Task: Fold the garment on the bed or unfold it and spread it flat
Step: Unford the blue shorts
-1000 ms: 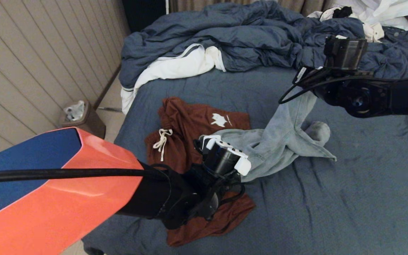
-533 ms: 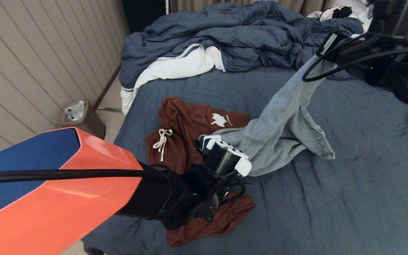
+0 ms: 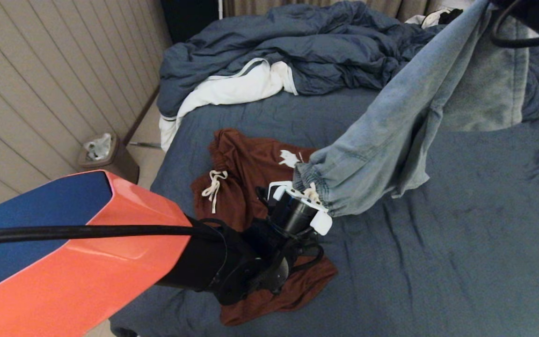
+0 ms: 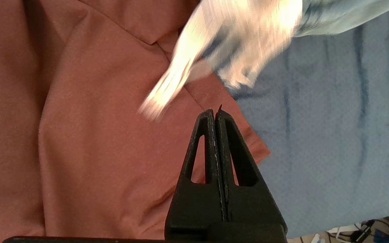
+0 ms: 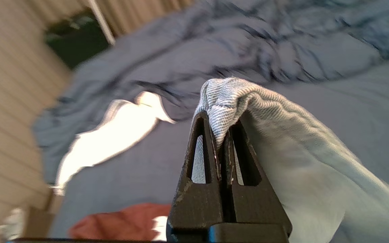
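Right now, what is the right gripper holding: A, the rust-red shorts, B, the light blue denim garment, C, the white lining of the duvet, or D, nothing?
B: the right gripper is shut on a fold of the light blue denim garment, which hangs lifted above the bed.

My left arm wears a glossy orange-red shell (image 3: 87,262) with a dark blue panel on its upper face. A thick black cable (image 3: 77,230) runs along it to a black wrist housing (image 3: 232,267), where thinner black wires loop. Beyond that sits a black cylinder capped by white plastic brackets (image 3: 318,217). My left gripper (image 4: 216,116) has two matte black triangular fingers, each with a slot cut through. My right gripper (image 5: 219,135) is built alike, its black edges scuffed pale. A black cable loop (image 3: 527,40) hangs from my right arm.
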